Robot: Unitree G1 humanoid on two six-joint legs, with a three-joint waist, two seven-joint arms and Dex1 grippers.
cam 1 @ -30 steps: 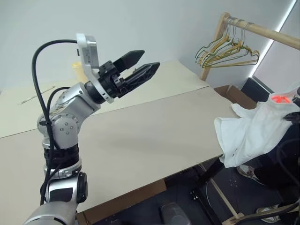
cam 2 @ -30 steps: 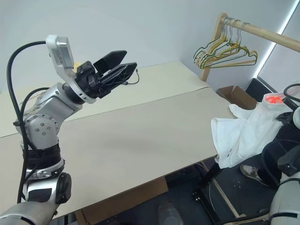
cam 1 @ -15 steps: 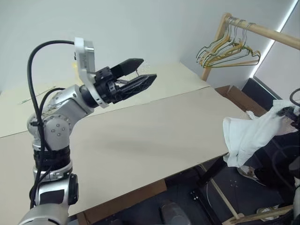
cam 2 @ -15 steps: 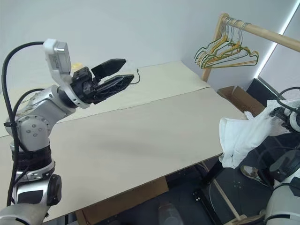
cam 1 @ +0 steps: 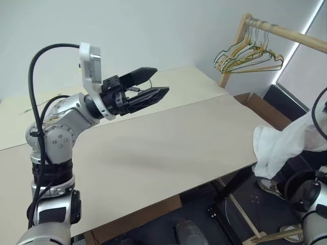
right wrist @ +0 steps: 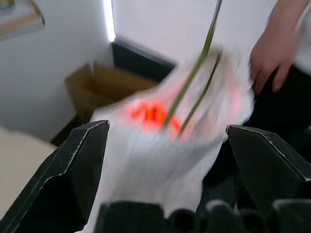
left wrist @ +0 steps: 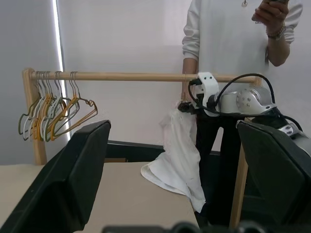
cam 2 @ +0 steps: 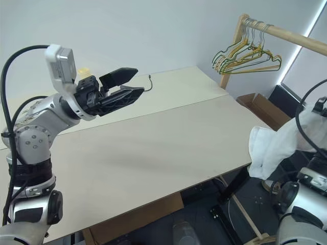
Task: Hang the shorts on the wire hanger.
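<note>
Just beyond the released right end effector (right wrist: pixel 165 160) hang the shorts (right wrist: pixel 160 145); unheld.

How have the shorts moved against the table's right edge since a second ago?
Yes. The shorts have slid to the right, but still overlap the table corner.

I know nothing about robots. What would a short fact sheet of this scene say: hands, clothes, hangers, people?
Left hand: open, holding nothing, raised above the table
Right hand: open, facing the shorts
Shorts: white, crumpled, hanging at the table's right edge
Wire hanger: thin wires rising out of the shorts; what carries it cannot be told
Spare hangers: bunched on a wooden rail
Person: standing behind the rail, one hand close to the shorts
</note>
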